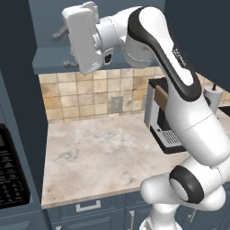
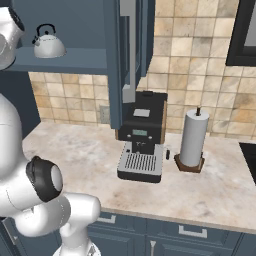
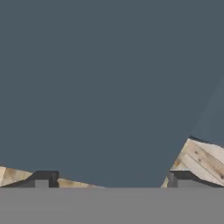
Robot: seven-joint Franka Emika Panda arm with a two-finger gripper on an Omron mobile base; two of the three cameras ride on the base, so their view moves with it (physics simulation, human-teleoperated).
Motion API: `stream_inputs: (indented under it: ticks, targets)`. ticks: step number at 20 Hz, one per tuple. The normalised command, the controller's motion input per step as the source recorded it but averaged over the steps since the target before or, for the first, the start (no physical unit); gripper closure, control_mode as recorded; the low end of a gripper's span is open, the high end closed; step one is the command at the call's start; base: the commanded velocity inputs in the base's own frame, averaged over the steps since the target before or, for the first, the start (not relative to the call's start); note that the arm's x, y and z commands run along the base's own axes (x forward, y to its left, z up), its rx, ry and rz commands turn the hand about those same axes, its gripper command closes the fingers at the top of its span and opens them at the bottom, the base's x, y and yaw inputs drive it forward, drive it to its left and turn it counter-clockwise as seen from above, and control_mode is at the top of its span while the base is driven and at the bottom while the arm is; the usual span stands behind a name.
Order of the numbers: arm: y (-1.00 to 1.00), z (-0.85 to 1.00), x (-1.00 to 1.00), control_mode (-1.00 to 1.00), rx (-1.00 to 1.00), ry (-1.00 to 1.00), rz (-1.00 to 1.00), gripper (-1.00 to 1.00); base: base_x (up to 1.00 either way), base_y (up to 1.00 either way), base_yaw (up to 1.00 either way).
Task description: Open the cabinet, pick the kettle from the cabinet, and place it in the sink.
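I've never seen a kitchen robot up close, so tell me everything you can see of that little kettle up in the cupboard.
The kettle is small, squat and rounded, whitish-grey with a slightly shiny, metal-like look. It has a domed top and a thin dark arched handle over it. It stands upright on the blue-grey shelf of the open cabinet, above the tiled wall. Nothing else touches it.

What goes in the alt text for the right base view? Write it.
A small grey kettle sits on the shelf of an open blue wall cabinet. Below, a tan stone counter holds a black coffee machine and an upright paper towel roll.
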Motion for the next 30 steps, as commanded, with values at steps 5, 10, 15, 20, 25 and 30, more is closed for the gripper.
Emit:
stream_inputs:
  ticks: [5,10,15,20,25,30]
  targets:
    - [-0.41,0.00,-0.10,-1.00,-0.11,-0.15,-0.01,-1.00,0.00,0.00,0.00]
    - [-0.42,0.00,-0.08,-1.00,-0.11,-0.15,-0.02,-1.00,0.00,0.00,0.00]
    - [-0.40,0.00,-0.05,-1.00,-0.11,-0.15,-0.04,-1.00,0.00,0.00,0.00]
    - [-0.37,0.00,-0.04,-1.00,-0.12,-0.13,-0.05,-1.00,0.00,0.00,0.00]
    - [-0.33,0.00,-0.03,-1.00,-0.11,-0.12,-0.07,-1.00,0.00,0.00,0.00]
    - [-0.29,-0.01,-0.06,-1.00,-0.11,-0.14,-0.09,-1.00,0.00,0.00,0.00]
